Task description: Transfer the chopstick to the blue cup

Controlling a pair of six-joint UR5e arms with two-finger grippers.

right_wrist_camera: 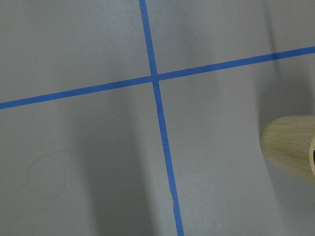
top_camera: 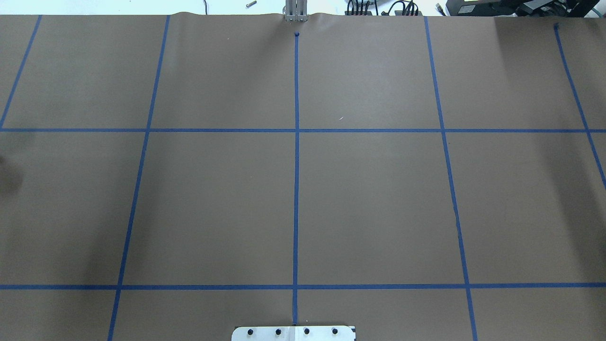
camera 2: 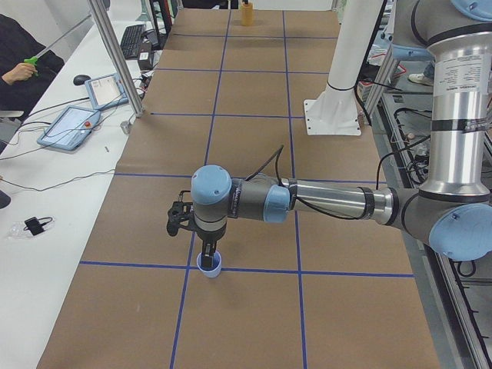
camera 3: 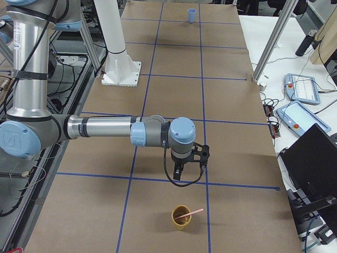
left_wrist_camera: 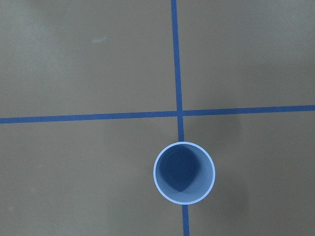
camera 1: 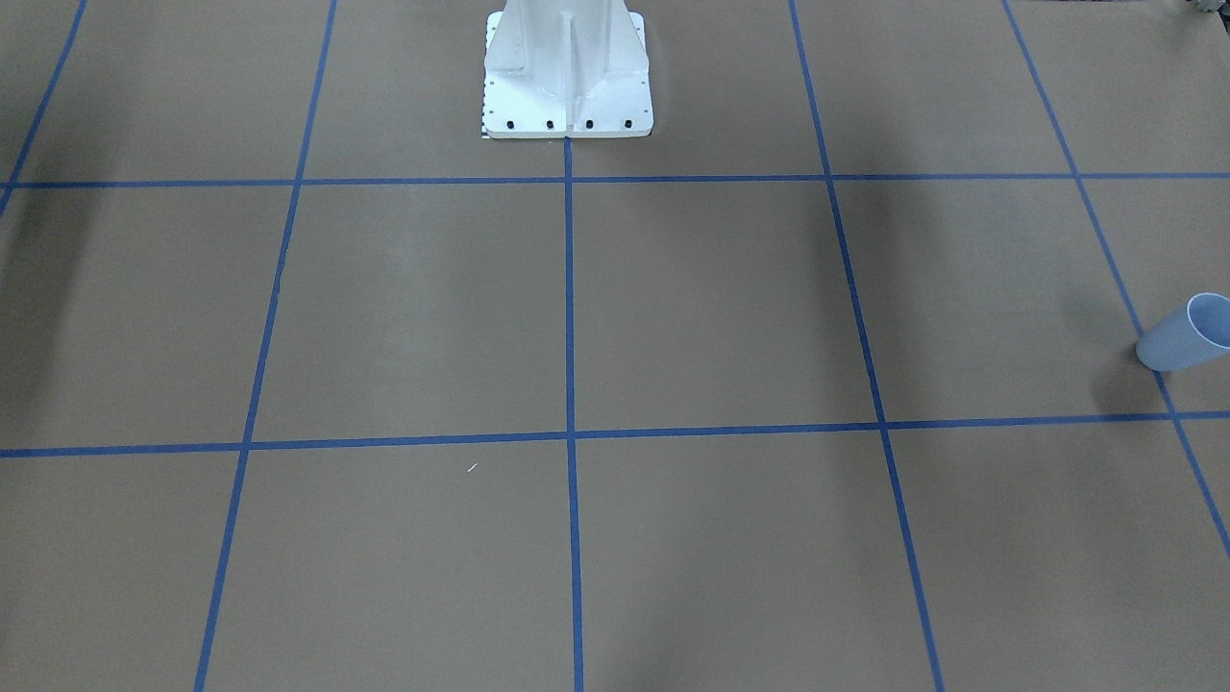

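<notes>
I see the chopstick (camera 3: 192,212) leaning in a tan cup (camera 3: 180,225), at 6 o'clock from my right gripper (camera 3: 179,178). My left gripper (camera 2: 207,250) hangs over the blue cup (camera 2: 210,267). I cannot tell whether either gripper is spread or pressed together. The label (camera 2: 460,73) on the left arm (camera 2: 330,201) is too small to read.

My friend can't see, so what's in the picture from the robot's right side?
A pale-pink chopstick rests in a small tan cup on a brown table with blue tape lines. The robot's right gripper hangs near it, pointing down. A blue cup stands far off at the table's other end.
</notes>
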